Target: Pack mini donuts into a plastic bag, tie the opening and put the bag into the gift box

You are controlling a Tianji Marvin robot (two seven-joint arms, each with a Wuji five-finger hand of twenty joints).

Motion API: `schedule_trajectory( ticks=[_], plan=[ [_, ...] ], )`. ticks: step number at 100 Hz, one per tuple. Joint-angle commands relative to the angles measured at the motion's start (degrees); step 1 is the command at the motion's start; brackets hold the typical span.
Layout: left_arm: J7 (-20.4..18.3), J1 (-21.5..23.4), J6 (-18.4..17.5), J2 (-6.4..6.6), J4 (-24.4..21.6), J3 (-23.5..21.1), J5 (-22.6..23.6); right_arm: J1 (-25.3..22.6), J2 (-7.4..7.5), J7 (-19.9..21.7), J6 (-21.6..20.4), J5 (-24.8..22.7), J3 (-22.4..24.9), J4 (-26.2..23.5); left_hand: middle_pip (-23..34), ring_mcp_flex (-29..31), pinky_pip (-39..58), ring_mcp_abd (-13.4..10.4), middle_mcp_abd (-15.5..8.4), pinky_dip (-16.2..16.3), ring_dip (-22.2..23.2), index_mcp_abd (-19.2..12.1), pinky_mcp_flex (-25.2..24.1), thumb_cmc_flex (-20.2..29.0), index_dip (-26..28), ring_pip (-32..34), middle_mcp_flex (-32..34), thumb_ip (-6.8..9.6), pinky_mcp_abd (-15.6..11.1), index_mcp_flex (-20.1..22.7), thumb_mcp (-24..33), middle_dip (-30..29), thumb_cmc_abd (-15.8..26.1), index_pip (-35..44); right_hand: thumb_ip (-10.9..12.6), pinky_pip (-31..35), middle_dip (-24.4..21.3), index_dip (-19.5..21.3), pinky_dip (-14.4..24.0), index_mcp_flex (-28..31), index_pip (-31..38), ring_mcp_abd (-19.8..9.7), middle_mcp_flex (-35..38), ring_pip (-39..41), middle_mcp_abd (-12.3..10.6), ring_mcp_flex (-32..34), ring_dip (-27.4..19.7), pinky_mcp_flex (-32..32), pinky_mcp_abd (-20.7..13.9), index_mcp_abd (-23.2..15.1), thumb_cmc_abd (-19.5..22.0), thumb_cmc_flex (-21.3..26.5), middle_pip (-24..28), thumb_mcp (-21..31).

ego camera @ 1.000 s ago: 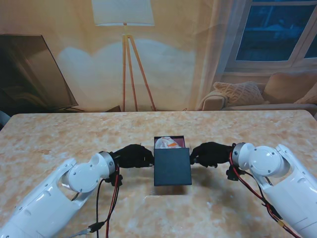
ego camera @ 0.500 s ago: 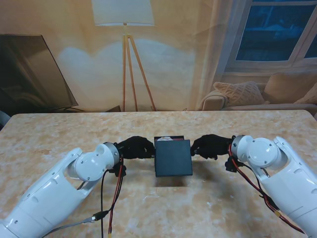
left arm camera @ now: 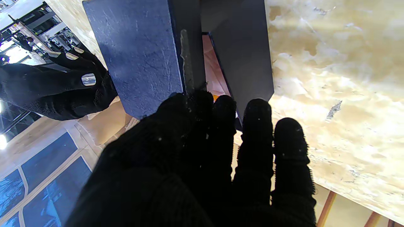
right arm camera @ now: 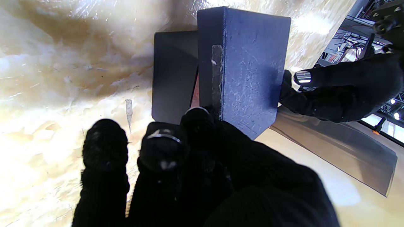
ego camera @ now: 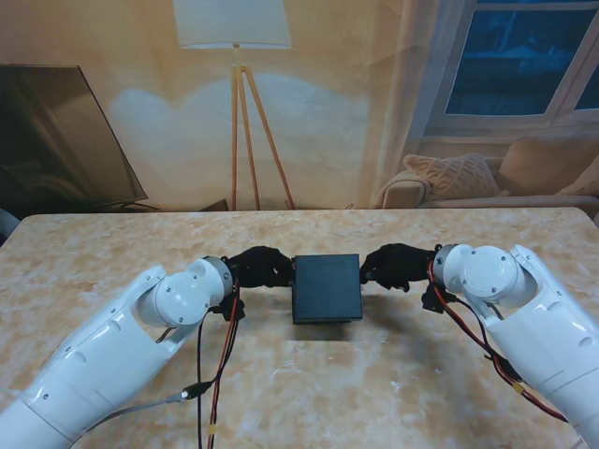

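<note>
Marble-look table point(ego camera: 421, 393) fills the stand view, tan and white veining, bare around the work area. Behind it at 12 o'clock a floor lamp point(ego camera: 234, 56) on a wooden tripod, a dark panel point(ego camera: 56, 140) at 10, a sofa with cushion point(ego camera: 449, 178) under a window at 2.

My two white arms come in from 7 and 5 o'clock and meet at table centre. Red and black cables point(ego camera: 213, 374) hang off the left forearm.

Gift box point(ego camera: 327, 309) sits at table centre, dark navy. Its lid point(ego camera: 326, 286) is over it, held between both hands. Wrist views show the lid tilted, not seated: a gap is open between lid and box wall, and through it I see pinkish lining and a bit of orange point(left arm camera: 216, 97) inside. Cannot tell if that is the bag or a donut.

Left hand point(ego camera: 256, 267), black glove, at 9 o'clock of the lid, fingers point(left arm camera: 255, 126) bunched together and pinching the lid's edge, thumb on top.

Right hand point(ego camera: 397, 266), black glove, at 3 o'clock of the lid, fingers point(right arm camera: 162, 148) close together, clamped on that edge.
</note>
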Motion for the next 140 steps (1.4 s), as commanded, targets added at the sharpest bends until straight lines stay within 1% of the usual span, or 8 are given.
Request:
schedule_trajectory(
  ticks=[1,19,51,108,140],
  plan=[
    [-0.6,-0.6,-0.1,-0.74,-0.1,0.3,0.0,0.1,-1.0,0.5,0.4,0.1,-0.4,0.1,0.7,-0.5,-0.2,0.3,-2.4,-0.9,-0.9,-6.1,-0.4,1.0,-1.4,-0.9,-0.2,-1.83,0.5,-1.9,-0.4,-0.4,-0.3,-3.8,-1.1,1.3,0.0,-1.6,-0.3,-2.1,-4.2,-1.5,1.9,0.2,-1.3,1.5,0.9,0.5,0.4,-7.9,-1.1,-0.1,0.6,1.8],
    [0.0,-1.3,0.6,-1.02,0.8,0.8,-0.1,1.0,-1.22,0.1,1.0,0.6,-1.1,1.2,0.8,-0.7,-0.3,0.3,-2.3,-0.9,-1.0,-6.2,-0.6,1.0,-1.4,-1.0,-0.4,-1.79,0.5,-1.9,-0.5,-0.5,-0.2,-3.9,-1.1,1.4,0.1,-1.7,-0.3,-2.2,-4.3,-1.5,1.9,0.4,-1.3,1.5,0.9,0.5,0.3,-7.9,-0.9,0.0,0.7,1.6],
    [-0.1,-2.6,0.6,-1.07,1.4,1.5,0.6,2.7,-1.42,0.1,1.9,0.9,-2.6,2.6,0.9,-0.8,-0.4,0.3,-2.3,-0.9,-1.0,-6.0,-0.6,0.9,-1.4,-1.1,-0.6,-1.76,0.5,-2.0,-0.7,-0.6,-0.1,-4.0,-1.0,1.4,0.0,-1.8,-0.3,-2.4,-4.6,-1.5,1.8,0.4,-1.3,1.5,0.9,0.4,0.4,-7.8,-0.7,0.1,0.6,1.3],
    [0.5,-5.5,2.8,-1.78,4.1,3.3,0.1,6.3,-2.03,-0.3,3.3,2.1,-5.4,6.0,1.2,-1.0,-0.6,0.4,-2.2,-0.9,-1.0,-5.9,-0.9,0.7,-1.3,-1.1,-0.9,-1.72,0.5,-2.0,-1.0,-0.9,0.2,-4.3,-0.9,1.5,0.0,-1.9,-0.3,-2.8,-5.0,-1.4,1.6,0.4,-1.2,1.2,0.8,0.3,0.3,-7.5,-0.2,0.3,0.7,0.5],
    [1.0,-6.2,3.4,-2.01,5.2,3.8,0.1,8.3,-2.48,-0.7,4.0,2.8,-7.2,8.4,1.4,-1.2,-0.7,0.4,-2.2,-0.9,-1.1,-5.9,-1.0,0.7,-1.2,-1.2,-1.2,-1.67,0.6,-2.0,-1.4,-1.1,0.4,-4.4,-0.8,1.6,0.0,-1.9,-0.3,-2.9,-5.1,-1.3,1.5,0.4,-1.1,1.2,0.8,0.2,0.4,-7.3,0.0,0.5,0.7,0.1]
  ],
)
